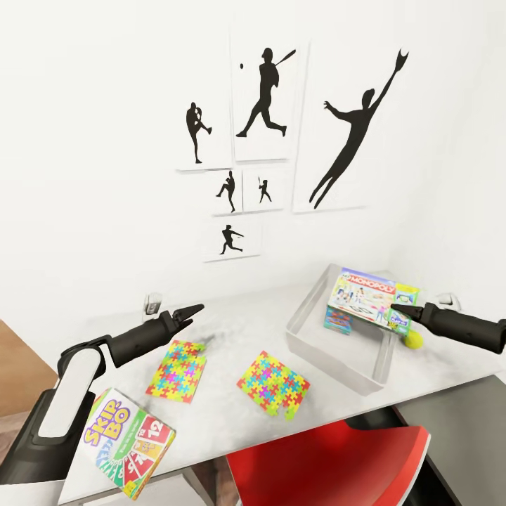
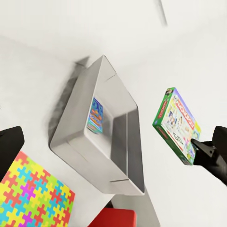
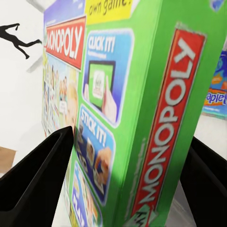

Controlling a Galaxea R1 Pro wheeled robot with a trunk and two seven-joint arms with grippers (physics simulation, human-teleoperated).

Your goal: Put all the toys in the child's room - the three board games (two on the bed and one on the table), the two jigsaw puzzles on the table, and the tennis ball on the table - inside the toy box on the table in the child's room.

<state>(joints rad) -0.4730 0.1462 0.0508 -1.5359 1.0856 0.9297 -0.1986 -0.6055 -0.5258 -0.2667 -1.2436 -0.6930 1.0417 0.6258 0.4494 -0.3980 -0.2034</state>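
My right gripper (image 1: 402, 310) is shut on the corner of the green-edged Monopoly board game (image 1: 369, 292), held tilted above the grey toy box (image 1: 307, 342); its fingers (image 3: 33, 182) clamp the box's edge (image 3: 142, 118). A small blue board game (image 1: 338, 320) lies inside the toy box (image 2: 80, 118). The tennis ball (image 1: 414, 341) sits on the table (image 1: 232, 323) just right of the box. Two jigsaw puzzles (image 1: 177, 370) (image 1: 274, 384) lie flat mid-table. The Skip-Bo board game (image 1: 130, 439) rests at the front left edge. My left gripper (image 1: 188, 312) hovers open over the table, above the left puzzle (image 2: 28, 198).
A red chair (image 1: 337, 457) is tucked under the table's front edge. Small white fixtures (image 1: 151, 303) (image 1: 447, 301) stand at the table's back by the white wall with baseball silhouettes (image 1: 263, 91). Wood floor (image 1: 14, 351) shows at the left.
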